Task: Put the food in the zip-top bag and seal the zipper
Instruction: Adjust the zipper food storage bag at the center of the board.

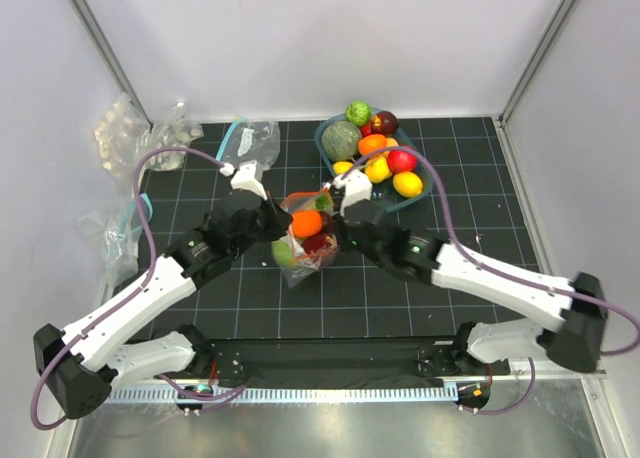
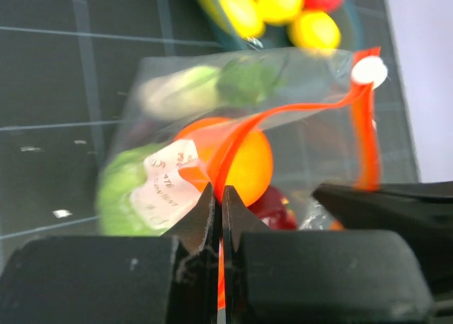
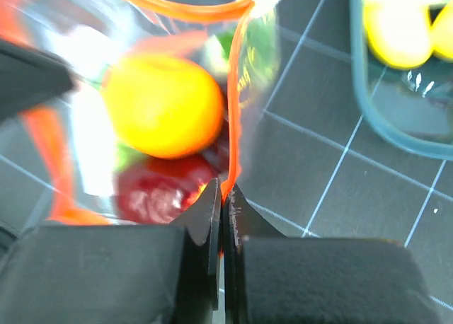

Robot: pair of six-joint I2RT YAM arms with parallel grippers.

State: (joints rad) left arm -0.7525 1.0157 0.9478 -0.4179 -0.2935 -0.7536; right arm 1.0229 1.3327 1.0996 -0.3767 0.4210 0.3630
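The clear zip-top bag (image 1: 303, 240) hangs mid-table between both grippers. It holds an orange (image 1: 306, 224), a dark red fruit (image 1: 320, 245) and green pieces (image 1: 285, 251). My left gripper (image 2: 219, 194) is shut on the orange-red zipper (image 2: 283, 110) at its left part. My right gripper (image 3: 222, 193) is shut on the zipper strip (image 3: 236, 105) on its side. The bag's mouth gapes open between them. In the right wrist view the orange (image 3: 163, 105) and red fruit (image 3: 157, 189) show inside. More food (image 1: 375, 148) lies in the teal bowl (image 1: 425, 194).
The teal bowl stands at the back right, close to the right arm. Spare clear bags (image 1: 248, 143) with teal strips lie at the back left, and more crumpled bags (image 1: 120, 133) lie by the left wall.
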